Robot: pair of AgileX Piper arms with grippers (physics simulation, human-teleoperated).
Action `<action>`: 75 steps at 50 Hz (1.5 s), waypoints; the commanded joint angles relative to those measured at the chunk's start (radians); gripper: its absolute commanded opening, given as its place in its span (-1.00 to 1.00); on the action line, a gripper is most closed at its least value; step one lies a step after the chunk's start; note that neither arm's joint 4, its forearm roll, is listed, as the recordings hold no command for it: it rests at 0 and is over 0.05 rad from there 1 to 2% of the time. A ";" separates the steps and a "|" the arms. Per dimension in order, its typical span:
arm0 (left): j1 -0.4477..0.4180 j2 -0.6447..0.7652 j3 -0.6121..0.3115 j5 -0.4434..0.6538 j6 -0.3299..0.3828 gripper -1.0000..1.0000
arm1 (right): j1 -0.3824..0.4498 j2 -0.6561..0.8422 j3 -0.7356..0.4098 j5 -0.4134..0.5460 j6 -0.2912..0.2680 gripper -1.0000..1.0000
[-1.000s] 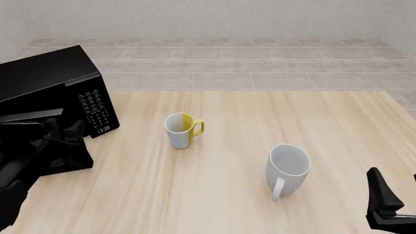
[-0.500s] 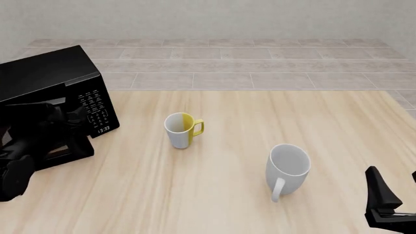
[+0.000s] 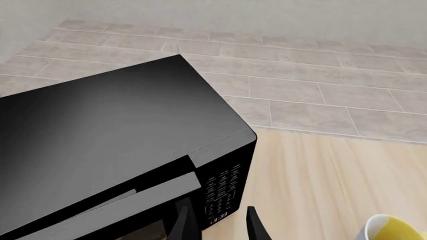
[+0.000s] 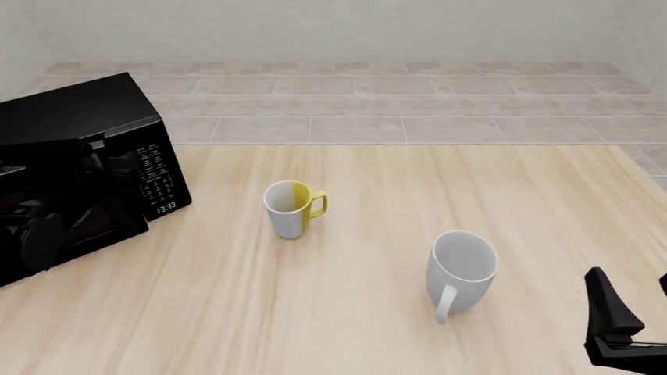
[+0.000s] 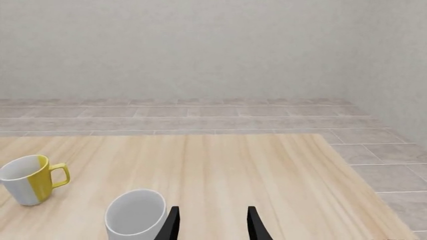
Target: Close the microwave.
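Microwave: large glossy black box (image 4: 89, 168) with dark glass door, at far-left edge of pale wooden tabletop (image 4: 396, 234); door looks nearly shut.
Handling: likely heavy, rigid, slick; hinged door swings freely, glass best not struck; press flat on door's outer face near free edge.
Left claw (image 3: 217, 225): spread, empty, just before door.
Right claw (image 5: 211, 222): spread, empty, well apart.

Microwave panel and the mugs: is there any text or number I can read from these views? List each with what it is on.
"13:33": small display at the bottom of the microwave button panel, front view.
Button labels on that panel: white marks, too small to read in either view.
Yellow and white mug: no text.
White mug: no text.
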 commanded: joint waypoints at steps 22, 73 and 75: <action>0.116 0.220 -0.149 0.073 0.047 1.00 | 0.000 0.026 0.000 -0.020 0.006 1.00; 0.001 -0.362 0.207 0.066 0.061 1.00 | 0.008 0.023 0.000 -0.010 0.001 1.00; -0.017 -0.423 0.230 0.088 0.065 1.00 | 0.008 0.021 0.000 -0.009 0.001 1.00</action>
